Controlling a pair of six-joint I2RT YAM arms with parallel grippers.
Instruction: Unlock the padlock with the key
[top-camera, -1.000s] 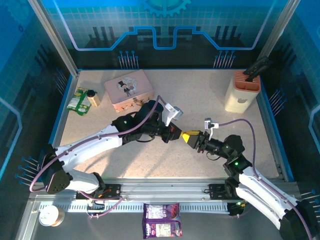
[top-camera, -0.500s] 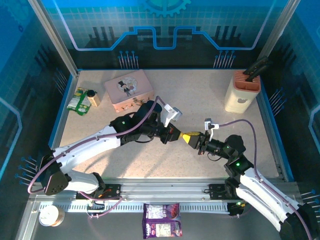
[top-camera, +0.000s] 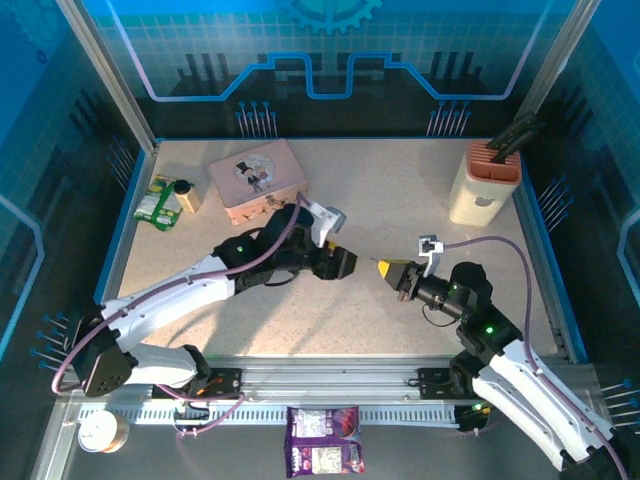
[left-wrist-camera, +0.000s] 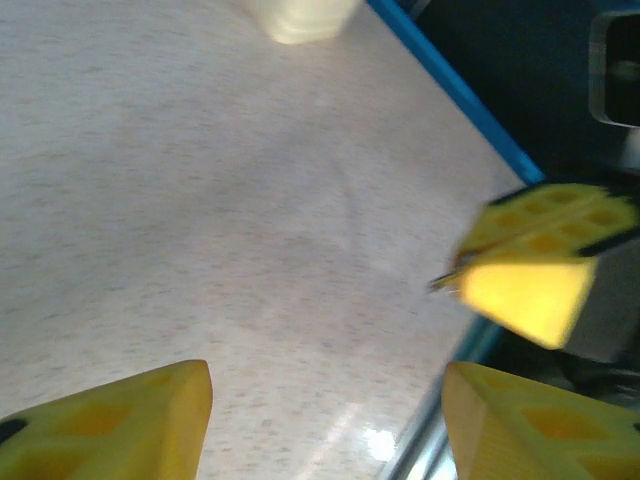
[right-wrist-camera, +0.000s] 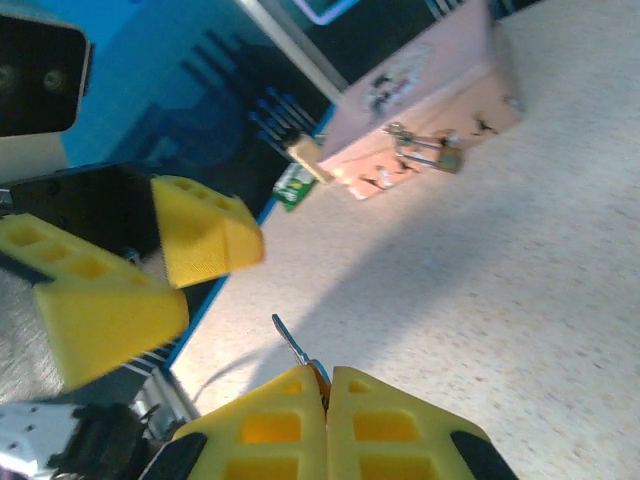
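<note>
The key (right-wrist-camera: 291, 340) pokes out from the tips of the right claw (right-wrist-camera: 325, 390), whose 2 yellow fingers are pressed together on it above the table (right-wrist-camera: 560, 280). The padlock (right-wrist-camera: 447, 158) lies on the table against the front wall of the pink tin (right-wrist-camera: 430, 85), well apart from the key. Just beside it is a silvery cluster (right-wrist-camera: 405, 135) too small to make out.

Left of the tin are a green packet (top-camera: 155, 202) and a small bottle (top-camera: 186, 195). A cream holder (top-camera: 483, 185) stands at the far right corner.

In the top view the left arm lies between the key and the tin. The left claw (top-camera: 340, 262) faces the key tip with a gap between them. Its 2 fingers are spread wide, holding and touching nothing.
</note>
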